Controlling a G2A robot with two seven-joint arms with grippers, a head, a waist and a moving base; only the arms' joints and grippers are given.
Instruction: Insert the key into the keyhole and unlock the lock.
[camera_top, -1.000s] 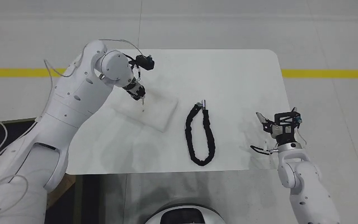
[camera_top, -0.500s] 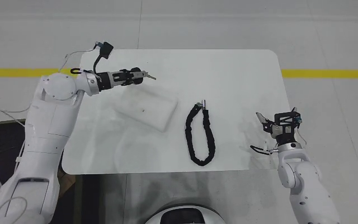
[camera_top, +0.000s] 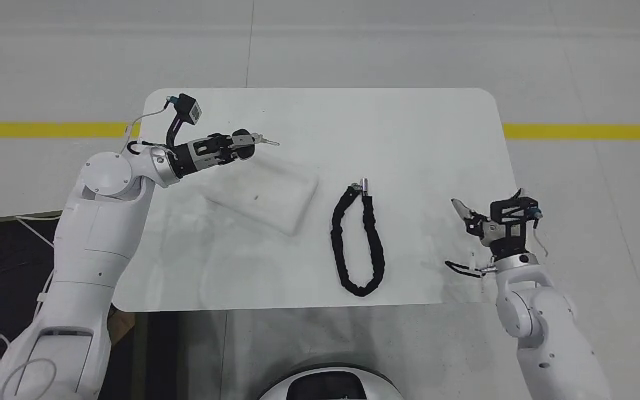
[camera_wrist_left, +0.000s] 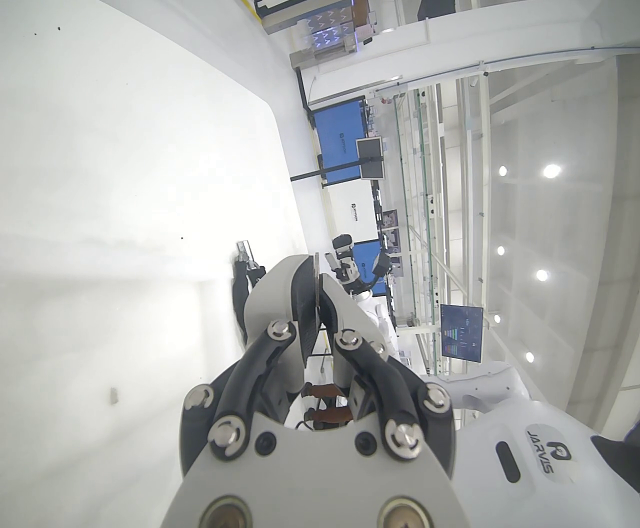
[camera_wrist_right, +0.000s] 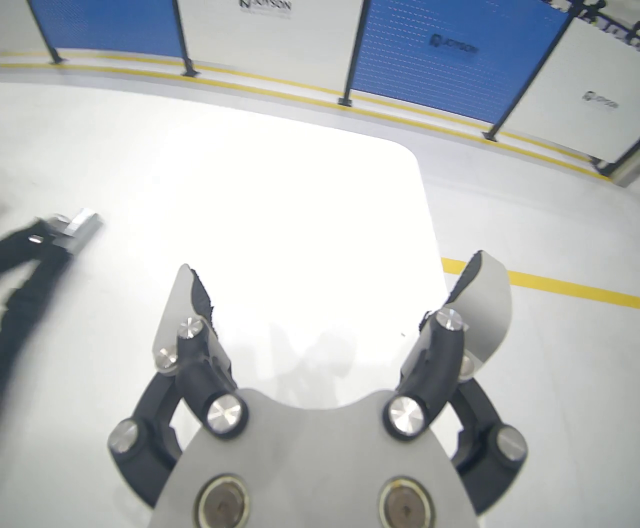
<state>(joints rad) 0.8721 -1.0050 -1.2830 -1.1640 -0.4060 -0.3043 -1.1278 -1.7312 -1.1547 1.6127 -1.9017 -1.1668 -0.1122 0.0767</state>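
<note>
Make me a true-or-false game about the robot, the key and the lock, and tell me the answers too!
1. The left gripper is shut on the key. True.
2. The key is already inside the lock. False: the key is held in the gripper, well apart from the lock.
3. The right gripper is open. True.
4. The right gripper is holding the lock. False: it holds nothing, and the lock lies by itself near the middle of the table.
5. The lock is bright red. False: it is black with a silver metal end.
</note>
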